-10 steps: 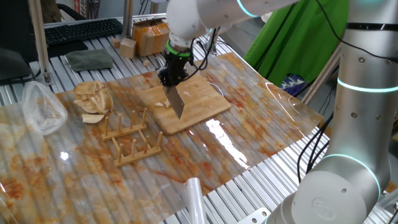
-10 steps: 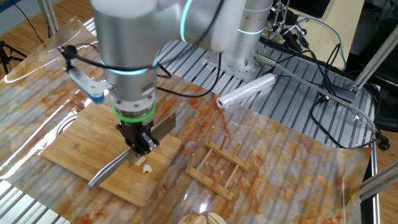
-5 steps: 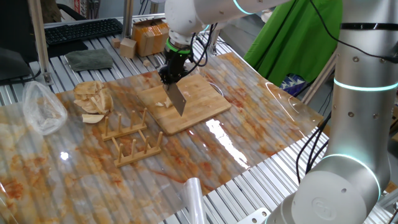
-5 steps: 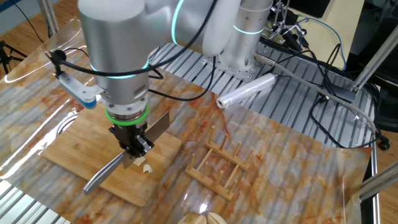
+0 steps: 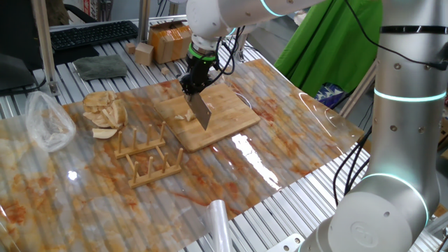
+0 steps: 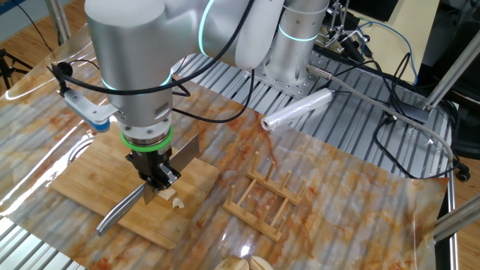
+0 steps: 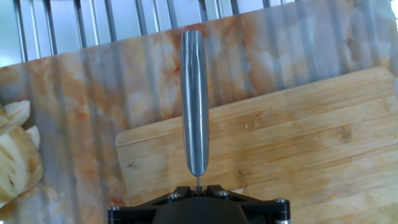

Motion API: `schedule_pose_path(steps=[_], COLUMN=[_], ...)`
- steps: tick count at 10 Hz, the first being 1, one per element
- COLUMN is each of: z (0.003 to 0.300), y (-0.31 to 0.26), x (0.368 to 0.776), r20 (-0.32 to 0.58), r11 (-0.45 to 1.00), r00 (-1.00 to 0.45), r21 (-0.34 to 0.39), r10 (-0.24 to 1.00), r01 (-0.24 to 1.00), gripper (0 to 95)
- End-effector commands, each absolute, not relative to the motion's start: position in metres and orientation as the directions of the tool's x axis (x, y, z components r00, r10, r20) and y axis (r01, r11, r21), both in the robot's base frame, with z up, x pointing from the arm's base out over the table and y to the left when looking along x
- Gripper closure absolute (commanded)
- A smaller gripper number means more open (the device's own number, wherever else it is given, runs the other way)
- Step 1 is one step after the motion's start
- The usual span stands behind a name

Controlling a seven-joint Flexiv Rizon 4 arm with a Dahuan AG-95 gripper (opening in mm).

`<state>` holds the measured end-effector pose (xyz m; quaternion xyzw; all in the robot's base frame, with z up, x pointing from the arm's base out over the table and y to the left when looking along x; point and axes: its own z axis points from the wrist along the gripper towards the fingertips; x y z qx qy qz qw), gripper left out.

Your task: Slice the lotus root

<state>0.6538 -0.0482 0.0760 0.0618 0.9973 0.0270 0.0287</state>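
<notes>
While the knife (image 6: 142,201) is clenched in the gripper (image 6: 156,180), it is shifted leftward over the lotus root (image 6: 174,199), lining up another slice.

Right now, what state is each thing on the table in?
gripper: shut on the knife, pointing down.
knife: held, blade down at the cutting board.
lotus root: small pale bits lying on the board beside the blade.
cutting board: flat on the table.
wooden rack: upright, nothing in it.
</notes>
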Motion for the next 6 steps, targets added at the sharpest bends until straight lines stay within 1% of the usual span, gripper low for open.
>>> schedule_pose_path(steps=[1,6], z=[0.0752,0.0716], y=[-0.0486,-0.0483], x=[0.6545,0.6554], r20=[-0.053,-0.057], r11=[0.991,0.991], r00=[-0.991,-0.99], r21=[0.059,0.062], r10=[0.125,0.126], r01=[0.122,0.122], gripper=[95.0,95.0])
